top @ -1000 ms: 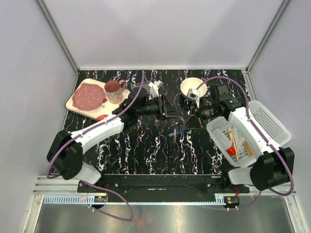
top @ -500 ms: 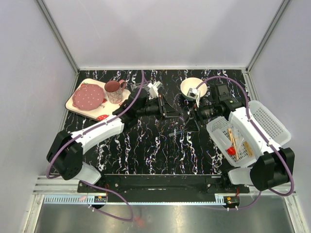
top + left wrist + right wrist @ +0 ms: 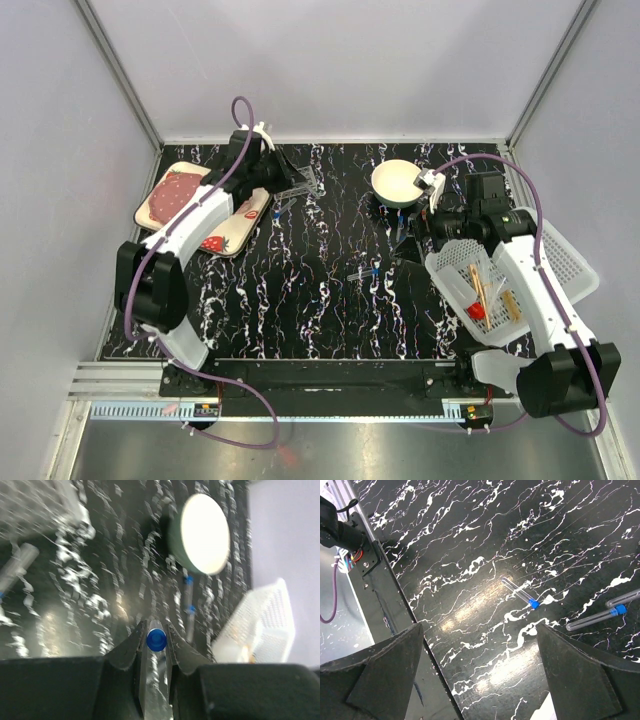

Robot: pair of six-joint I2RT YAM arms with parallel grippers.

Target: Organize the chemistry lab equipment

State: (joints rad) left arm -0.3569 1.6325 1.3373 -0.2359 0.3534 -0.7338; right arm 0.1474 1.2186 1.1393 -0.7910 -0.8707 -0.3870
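My left gripper point(image 3: 298, 186) hangs over the back left of the table, next to the tray, shut on a thin clear blue-capped tube point(image 3: 156, 640). In the left wrist view the cap shows end-on between the two fingers point(image 3: 131, 647). My right gripper point(image 3: 408, 236) stands wide open with nothing in it, just left of the white basket point(image 3: 560, 262). More blue-capped tubes point(image 3: 365, 272) lie on the black marble table; one tube point(image 3: 521, 593) sits ahead of the open right gripper point(image 3: 477, 630). Tan wooden sticks point(image 3: 481, 290) and a small red piece point(image 3: 476, 311) lie in the basket.
A cream bowl point(image 3: 398, 183) stands at the back, right of centre. The strawberry tray point(image 3: 228, 232) with the dotted plate point(image 3: 170, 196) lies at the back left, partly under my left arm. Grey walls close in the table on three sides.
The two grippers were tip to tip at the table's middle. The right one has opened and drawn back to the right. The left arm has swung to the back left with the tube.
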